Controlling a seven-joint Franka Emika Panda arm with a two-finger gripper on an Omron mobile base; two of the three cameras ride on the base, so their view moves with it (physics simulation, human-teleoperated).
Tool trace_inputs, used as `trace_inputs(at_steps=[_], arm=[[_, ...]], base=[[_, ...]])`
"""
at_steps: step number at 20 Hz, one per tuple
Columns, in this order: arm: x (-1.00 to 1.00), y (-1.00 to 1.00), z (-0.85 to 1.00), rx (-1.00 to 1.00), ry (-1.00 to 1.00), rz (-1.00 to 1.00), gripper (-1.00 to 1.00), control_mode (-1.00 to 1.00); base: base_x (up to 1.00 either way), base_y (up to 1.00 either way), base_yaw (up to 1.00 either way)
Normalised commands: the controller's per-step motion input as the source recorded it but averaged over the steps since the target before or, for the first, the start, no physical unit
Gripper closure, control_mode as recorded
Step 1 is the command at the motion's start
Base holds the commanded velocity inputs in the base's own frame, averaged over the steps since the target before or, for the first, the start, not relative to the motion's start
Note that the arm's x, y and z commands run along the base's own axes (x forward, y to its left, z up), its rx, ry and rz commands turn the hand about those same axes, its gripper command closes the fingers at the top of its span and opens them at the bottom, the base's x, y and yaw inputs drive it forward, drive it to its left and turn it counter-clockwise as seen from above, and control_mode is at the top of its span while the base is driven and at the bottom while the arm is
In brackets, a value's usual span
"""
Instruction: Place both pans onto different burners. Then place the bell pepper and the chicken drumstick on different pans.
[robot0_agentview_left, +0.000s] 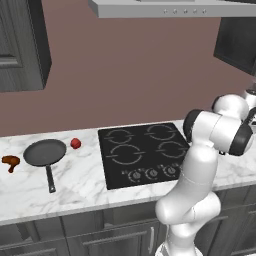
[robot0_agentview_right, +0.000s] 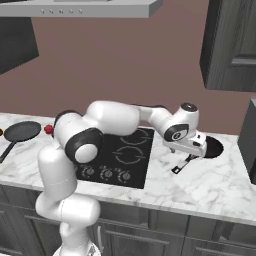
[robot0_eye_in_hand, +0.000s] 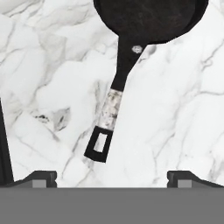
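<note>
black pan (robot0_eye_in_hand: 148, 17), white marble-veined counter (robot0_eye_in_hand: 52, 87), red pepper (robot0_agentview_left: 75, 143), seemingly brown drumstick (robot0_agentview_left: 10, 162)

- Even, soft rendered light from above; nothing is dim or blown out.
- Faint soft shadows under the wide pan (robot0_agentview_left: 45, 152) on the marble desk (robot0_agentview_left: 80, 185).
- All views sharp, no blur or edge distortion.

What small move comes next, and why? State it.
Probably lower the open gripper onto the long thin handle of the small black frying pan. It hangs above that handle on the white marble counter, jaws wide, nothing held.
</note>
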Motion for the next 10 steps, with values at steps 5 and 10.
trace_inputs(at_steps=[5,10], arm=[[0.1,0.0,-0.18,0.0,0.0,0.0,-1.0,-1.0],[0.13,0.0,-0.19,0.0,0.0,0.0,-1.0,-1.0]], base=[[0.0,0.0,0.0],[0.0,0.0,0.0]])
